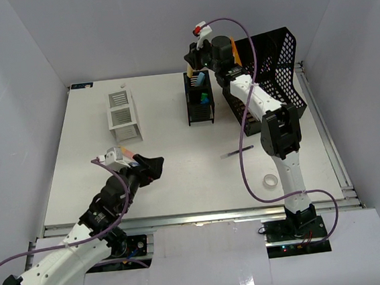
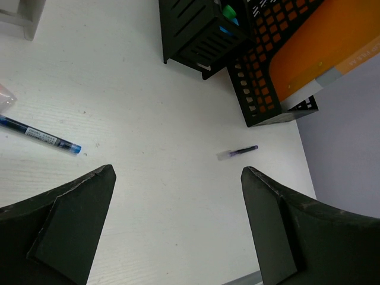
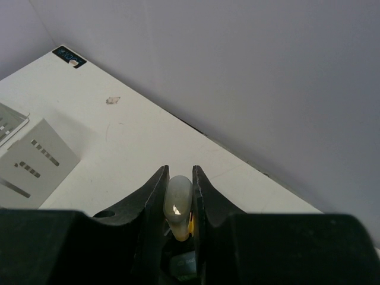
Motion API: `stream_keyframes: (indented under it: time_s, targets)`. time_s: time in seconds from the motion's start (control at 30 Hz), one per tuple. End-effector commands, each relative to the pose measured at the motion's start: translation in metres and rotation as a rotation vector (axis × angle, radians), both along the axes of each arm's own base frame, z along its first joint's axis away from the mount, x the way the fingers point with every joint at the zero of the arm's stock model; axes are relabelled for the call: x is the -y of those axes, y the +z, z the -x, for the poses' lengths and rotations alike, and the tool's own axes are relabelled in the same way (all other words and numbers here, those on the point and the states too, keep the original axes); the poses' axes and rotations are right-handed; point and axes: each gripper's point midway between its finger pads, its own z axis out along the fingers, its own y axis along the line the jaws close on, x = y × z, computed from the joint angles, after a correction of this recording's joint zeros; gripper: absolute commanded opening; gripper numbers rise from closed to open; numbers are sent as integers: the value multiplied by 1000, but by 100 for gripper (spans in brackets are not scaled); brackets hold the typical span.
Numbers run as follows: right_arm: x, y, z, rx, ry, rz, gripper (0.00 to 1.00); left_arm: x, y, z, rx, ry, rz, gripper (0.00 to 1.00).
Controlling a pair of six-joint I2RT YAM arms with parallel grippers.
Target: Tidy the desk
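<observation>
The white desk [image 1: 181, 190] has a metal rail [image 1: 197, 216] along its near edge. My left gripper [image 1: 153, 166] hovers open and empty over the front-left of the desk; in the left wrist view its fingers [image 2: 77, 219] frame bare desk [image 2: 172, 196]. My right gripper [image 1: 193, 53] is at the back, above a black pen organizer [image 1: 199, 98]. In the right wrist view it [image 3: 178, 172] is shut on a marker-like item with a translucent white cap [image 3: 177, 202] and a yellow part below; the rest of that item is hidden.
A black mesh file tray [image 1: 274, 74] holding an orange folder [image 2: 320, 47] stands at the back right. A white organizer [image 1: 122, 114] stands back left. A dark pen [image 1: 237, 152], a tape roll [image 1: 270, 180] and a blue pen [image 2: 40, 135] lie loose on the desk.
</observation>
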Motion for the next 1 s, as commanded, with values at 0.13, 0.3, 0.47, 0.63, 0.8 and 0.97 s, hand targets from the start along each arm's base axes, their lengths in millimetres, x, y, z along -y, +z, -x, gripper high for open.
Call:
stream_keyframes:
  time_s: [0.13, 0.3, 0.47, 0.63, 0.8, 0.97]
  targets:
    - [11, -3, -16, 96, -69, 23, 8, -2, -19, -3, -59, 31, -12, 98]
    - [13, 7, -10, 133, -75, 58, 11, 0, -21, -3, -67, 25, -10, 98]
    - [16, 39, 4, 201, -65, 69, 11, 1, -22, -2, -67, 21, -1, 98]
    - [8, 77, 21, 264, -26, 74, 11, 2, -21, 0, -67, 10, 11, 98]
    - [-2, 104, 41, 317, -3, 84, 11, 0, -19, 2, -63, 12, 22, 98]
    - [-20, 91, 56, 303, 26, 124, 10, -3, -22, 5, -69, 16, 29, 98]
